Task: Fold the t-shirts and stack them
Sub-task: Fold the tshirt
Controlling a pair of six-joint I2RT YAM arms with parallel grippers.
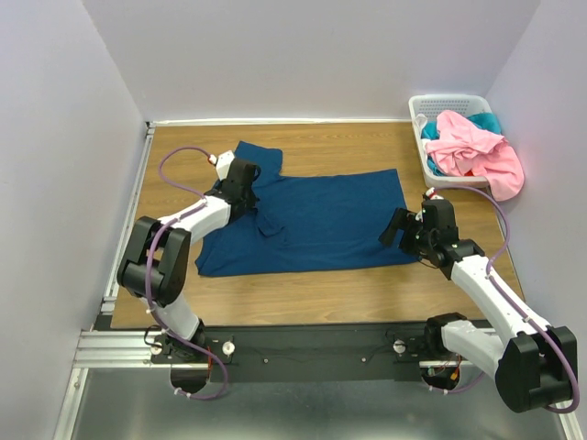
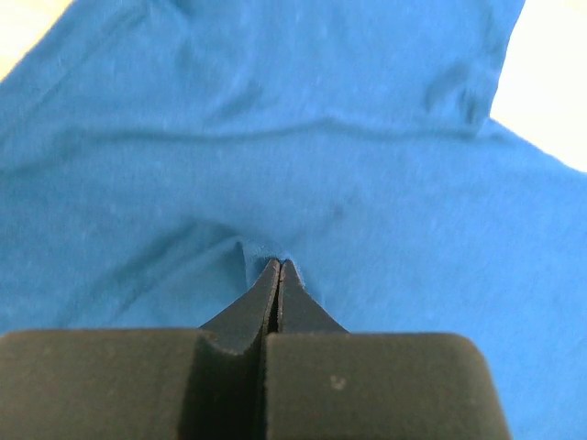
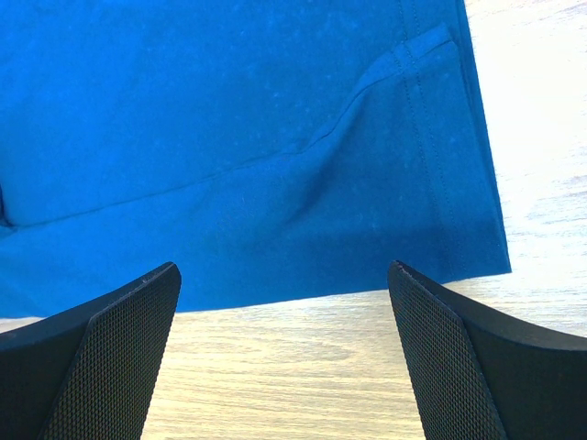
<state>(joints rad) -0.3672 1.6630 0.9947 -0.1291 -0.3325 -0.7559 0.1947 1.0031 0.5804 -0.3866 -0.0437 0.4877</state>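
Observation:
A large dark navy-teal t-shirt [image 1: 330, 215] lies spread across the wooden table, one sleeve pointing to the back left. My left gripper [image 1: 254, 209] is down on its left part, shut, with a small pucker of the cloth pinched at its tips [image 2: 279, 264]; the blue t-shirt [image 2: 321, 165] fills the left wrist view. My right gripper [image 1: 396, 227] hovers open at the shirt's near right corner. In the right wrist view its open gripper [image 3: 282, 270] frames the hemmed edge of the t-shirt [image 3: 238, 137] and bare wood. A pink t-shirt [image 1: 472, 151] and a brighter teal one [image 1: 486, 119] are heaped in the basket.
A white slatted basket [image 1: 431, 105] stands at the back right corner, the pink cloth spilling over its right side. Grey walls close in the table [image 1: 303, 293] on three sides. A metal rail with the arm bases runs along the near edge.

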